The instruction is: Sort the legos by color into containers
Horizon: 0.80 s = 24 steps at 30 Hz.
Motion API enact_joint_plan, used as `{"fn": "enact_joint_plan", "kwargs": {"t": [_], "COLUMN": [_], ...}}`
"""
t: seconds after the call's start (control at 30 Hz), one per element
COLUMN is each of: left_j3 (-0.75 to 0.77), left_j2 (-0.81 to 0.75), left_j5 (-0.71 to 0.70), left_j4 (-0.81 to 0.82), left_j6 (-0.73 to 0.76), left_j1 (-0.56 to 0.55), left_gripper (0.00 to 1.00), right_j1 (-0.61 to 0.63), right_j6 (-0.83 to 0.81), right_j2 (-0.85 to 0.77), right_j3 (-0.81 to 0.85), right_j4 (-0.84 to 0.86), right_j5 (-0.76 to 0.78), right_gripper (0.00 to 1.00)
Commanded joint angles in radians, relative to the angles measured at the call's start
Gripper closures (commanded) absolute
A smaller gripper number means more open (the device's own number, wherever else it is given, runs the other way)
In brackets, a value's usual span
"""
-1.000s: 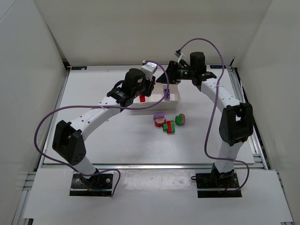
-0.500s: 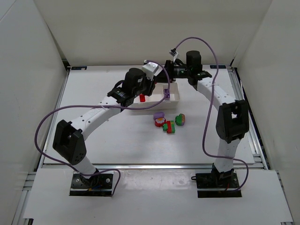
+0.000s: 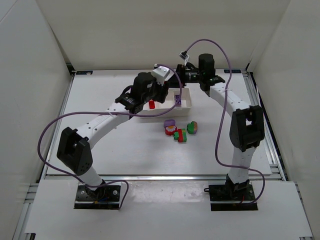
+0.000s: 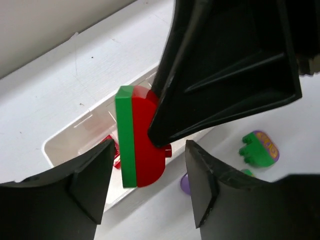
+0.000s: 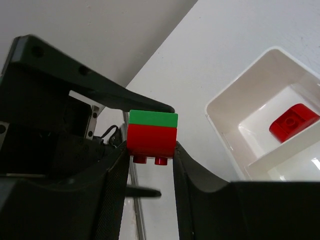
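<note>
Okay, top view: left gripper [image 3: 165,89] and right gripper [image 3: 179,79] meet nose to nose above the tray [image 3: 189,105]; loose legos [image 3: 180,131] lie just in front. Left wrist: own fingers [image 4: 85,190] apart, clear of the red-green pair [image 4: 136,144]. Right wrist: jaws clamped on the red half, held in the air beside the tray — likely a handover so the colours can be split. Only the wrist views show the pair.
</note>
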Motion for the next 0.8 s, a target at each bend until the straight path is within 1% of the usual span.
{"fn": "enact_joint_plan", "kwargs": {"t": [0.0, 0.1, 0.13, 0.17, 0.27, 0.3, 0.33, 0.37, 0.47, 0.5, 0.53, 0.57, 0.6, 0.63, 0.67, 0.7, 0.77], "left_j3": [0.003, -0.003, -0.004, -0.012, -0.021, -0.021, -0.020, -0.014, 0.031, 0.057, 0.069, 0.085, 0.118, 0.129, 0.141, 0.169, 0.190], "left_j2": [-0.026, -0.055, -0.080, -0.092, -0.150, -0.167, -0.192, -0.204, -0.221, -0.219, -0.213, -0.183, -0.160, -0.134, -0.079, -0.046, 0.003], "left_j5": [0.037, 0.047, 0.079, 0.083, 0.100, 0.132, 0.150, 0.175, 0.367, 0.517, 0.622, 0.709, 0.832, 0.904, 1.031, 1.076, 1.167], "left_j4": [-0.022, -0.061, -0.082, -0.119, -0.195, -0.220, -0.239, -0.290, -0.380, -0.429, -0.447, -0.466, -0.487, -0.489, -0.487, -0.475, -0.451], "left_j6": [0.006, 0.032, 0.043, 0.049, 0.079, 0.081, 0.093, 0.093, 0.098, 0.098, 0.095, 0.080, 0.046, -0.024, -0.040, -0.096, -0.163], "left_j1": [-0.005, -0.003, -0.003, -0.003, 0.015, 0.026, 0.040, 0.076, 0.158, 0.222, 0.259, 0.288, 0.331, 0.357, 0.378, 0.403, 0.412], "left_gripper": [0.17, 0.10, 0.06, 0.05, 0.02, 0.01, 0.01, 0.01, 0.01, 0.01, 0.01, 0.01, 0.02, 0.03, 0.04, 0.07, 0.12], "right_j1": [0.005, -0.020, -0.030, -0.041, -0.090, -0.118, -0.132, -0.147, -0.205, -0.224, -0.230, -0.228, -0.228, -0.219, -0.210, -0.204, -0.173], "right_j6": [-0.039, -0.050, -0.054, -0.068, -0.118, -0.143, -0.161, -0.197, -0.264, -0.280, -0.309, -0.391, -0.442, -0.489, -0.532, -0.604, -0.626], "right_j2": [-0.029, -0.050, -0.064, -0.070, -0.096, -0.100, -0.107, -0.118, -0.127, -0.129, -0.129, -0.127, -0.127, -0.129, -0.127, -0.124, -0.123], "right_j3": [-0.010, -0.033, -0.041, -0.049, -0.052, -0.052, -0.053, -0.053, -0.076, -0.081, -0.076, -0.069, -0.044, -0.030, -0.026, -0.014, -0.006], "right_j4": [0.071, 0.061, 0.060, 0.057, 0.018, -0.023, -0.046, -0.061, -0.121, -0.146, -0.176, -0.213, -0.254, -0.341, -0.373, -0.394, -0.431], "right_j5": [-0.077, -0.086, -0.088, -0.098, -0.123, -0.129, -0.135, -0.159, -0.228, -0.252, -0.288, -0.307, -0.325, -0.351, -0.365, -0.371, -0.385], "right_gripper": [1.00, 1.00, 1.00, 1.00, 1.00, 1.00, 1.00, 1.00, 1.00, 1.00, 1.00, 1.00, 1.00, 1.00, 1.00, 1.00, 1.00]}}
